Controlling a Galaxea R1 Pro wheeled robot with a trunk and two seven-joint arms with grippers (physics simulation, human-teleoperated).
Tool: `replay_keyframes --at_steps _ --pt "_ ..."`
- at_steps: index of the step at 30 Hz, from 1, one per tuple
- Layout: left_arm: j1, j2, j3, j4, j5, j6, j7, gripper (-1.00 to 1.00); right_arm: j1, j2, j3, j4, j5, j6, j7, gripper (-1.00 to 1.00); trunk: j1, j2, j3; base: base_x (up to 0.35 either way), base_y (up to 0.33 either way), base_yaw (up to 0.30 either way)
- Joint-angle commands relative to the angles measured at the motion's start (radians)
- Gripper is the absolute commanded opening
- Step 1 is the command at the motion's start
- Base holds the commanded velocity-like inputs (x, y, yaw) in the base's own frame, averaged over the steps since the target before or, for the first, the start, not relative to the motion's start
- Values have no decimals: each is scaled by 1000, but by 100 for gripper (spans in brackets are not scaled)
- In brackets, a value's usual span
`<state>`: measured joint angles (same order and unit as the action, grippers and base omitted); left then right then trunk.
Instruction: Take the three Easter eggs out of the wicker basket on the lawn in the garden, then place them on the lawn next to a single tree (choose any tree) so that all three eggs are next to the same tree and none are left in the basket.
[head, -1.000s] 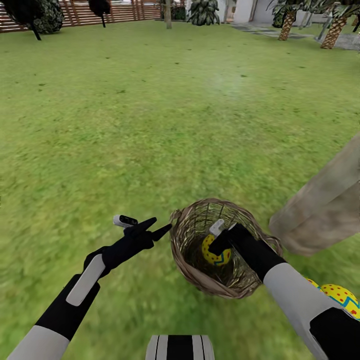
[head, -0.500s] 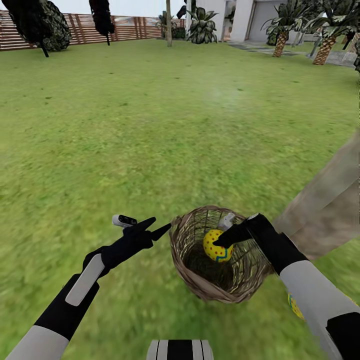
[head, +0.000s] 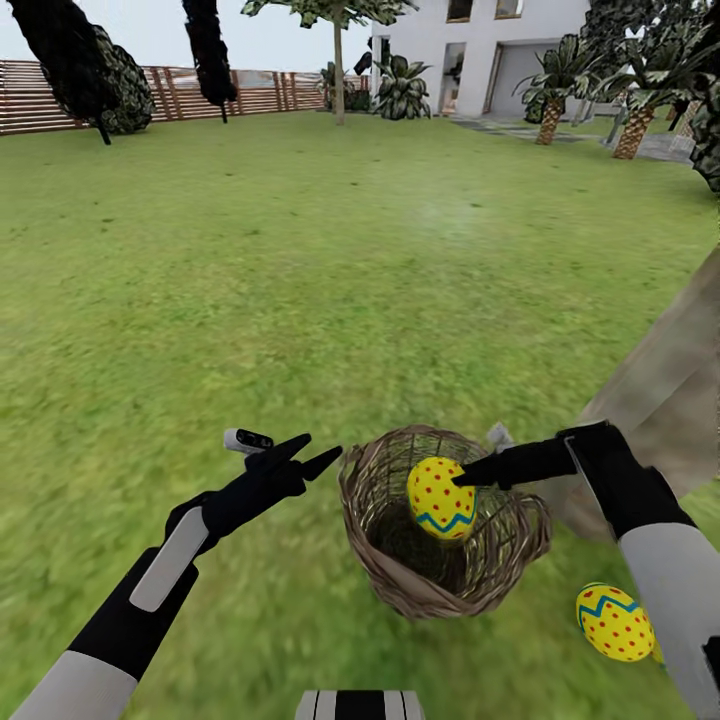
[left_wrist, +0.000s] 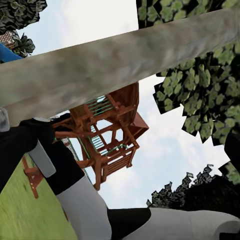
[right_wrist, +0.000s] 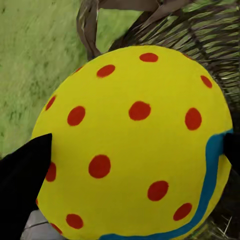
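My right gripper (head: 462, 478) is shut on a yellow Easter egg (head: 440, 500) with red dots and a blue zigzag band, holding it at rim height over the wicker basket (head: 400, 575). In the right wrist view the egg (right_wrist: 135, 140) sits between my two black fingers (right_wrist: 22, 185), with the basket weave (right_wrist: 200, 30) behind it. Another Easter egg (head: 612, 622) lies on the lawn (head: 300, 280) right of the basket, close to the thick pale tree (head: 665, 385). My left gripper (head: 312, 452) hovers open just left of the basket's rim, holding nothing.
The tree trunk (left_wrist: 125, 60) crosses the left wrist view, with my right arm (left_wrist: 75, 200) in front of it and a wooden play structure (left_wrist: 110, 135) behind it. Far off stand a slatted fence (head: 250, 90), dark columnar trees (head: 205, 45), palms (head: 550, 85) and a white house (head: 470, 50).
My right gripper has lifted the egg from deep inside the basket up to its rim. The head camera has tilted up, showing more of the garden. My left arm has stayed still.
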<state>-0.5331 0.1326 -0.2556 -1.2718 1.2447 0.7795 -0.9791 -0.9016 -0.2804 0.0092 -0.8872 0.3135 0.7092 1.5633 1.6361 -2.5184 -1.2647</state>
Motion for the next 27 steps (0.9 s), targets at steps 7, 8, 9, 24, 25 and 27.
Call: replay_keyframes --at_steps 7,8,9,24,25,27 --pt "-1 36 -1 -9 6 2 -80 100 0 7 -144 1 2 16 7 -100 -1 0 3 0 0 0" --pt "-1 39 -2 -8 6 2 -96 100 0 7 -177 1 -19 24 7 -100 -1 0 3 0 0 0" --pt "-1 40 -2 -7 6 1 -101 100 0 7 -190 2 -62 46 7 -100 -1 0 3 0 0 0" --pt "-1 40 -1 -7 5 0 -108 100 9 0 -204 19 -257 107 7 -100 -1 0 3 -255 0 0" --pt "-1 40 -1 -7 5 0 -108 100 9 0 -205 20 -257 107 7 -100 -1 0 3 -341 0 0" --pt "-1 39 -1 -8 5 0 -108 100 9 0 -205 20 -257 107 7 -100 -1 0 3 -341 0 0"
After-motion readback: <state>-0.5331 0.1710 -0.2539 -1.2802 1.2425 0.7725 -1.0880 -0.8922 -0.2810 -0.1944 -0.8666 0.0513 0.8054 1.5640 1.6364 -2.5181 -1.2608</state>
